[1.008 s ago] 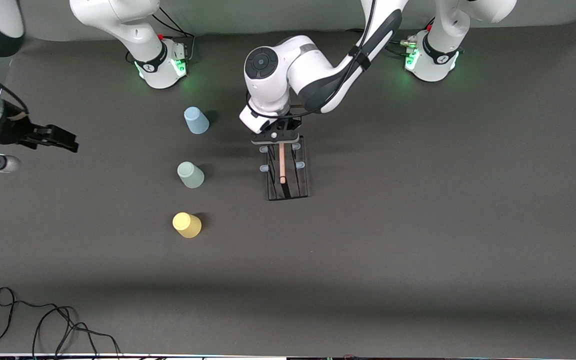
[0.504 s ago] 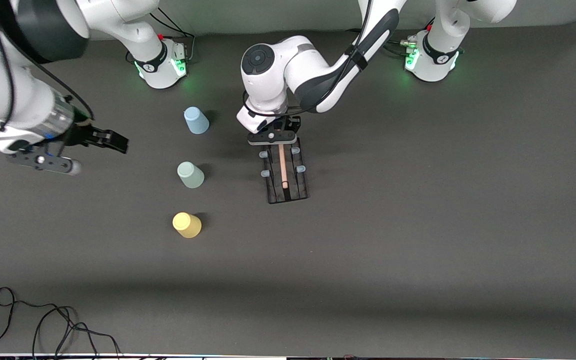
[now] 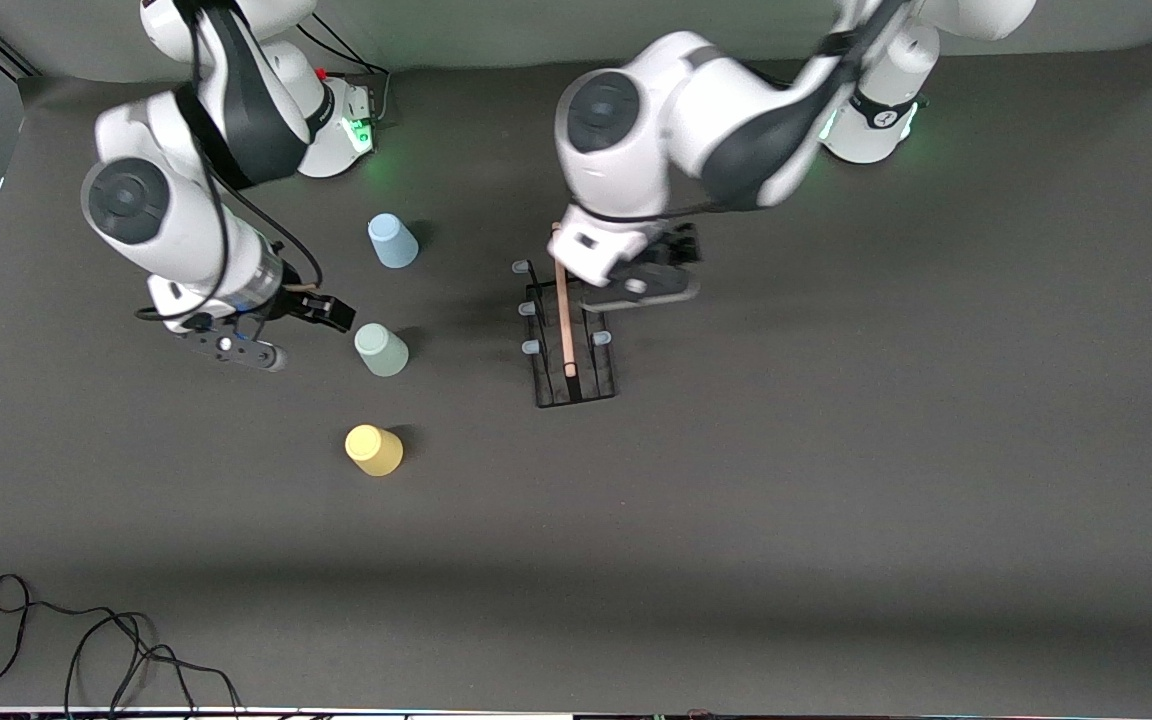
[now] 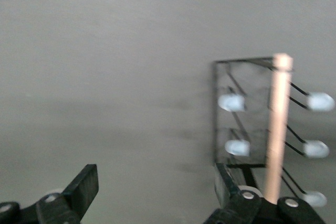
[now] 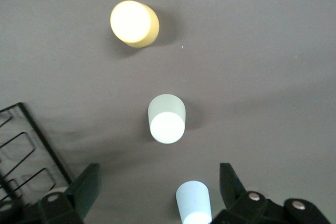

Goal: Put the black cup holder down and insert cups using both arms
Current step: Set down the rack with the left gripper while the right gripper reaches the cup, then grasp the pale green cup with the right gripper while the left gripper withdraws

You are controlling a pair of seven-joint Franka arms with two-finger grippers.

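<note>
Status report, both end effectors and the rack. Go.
Left end effector open, empty, over the black cup holder. Right end effector open beside the pale green cup. Holder standing on the table, no cups on it. Nothing blocking.

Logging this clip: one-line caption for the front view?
Left gripper open above the rack; right gripper open beside the green cup.

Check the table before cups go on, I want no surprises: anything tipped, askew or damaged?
Nothing stands out. The black cup holder stands upright, empty, and the blue cup, green cup and yellow cup sit mouth-down in a row, apart.
</note>
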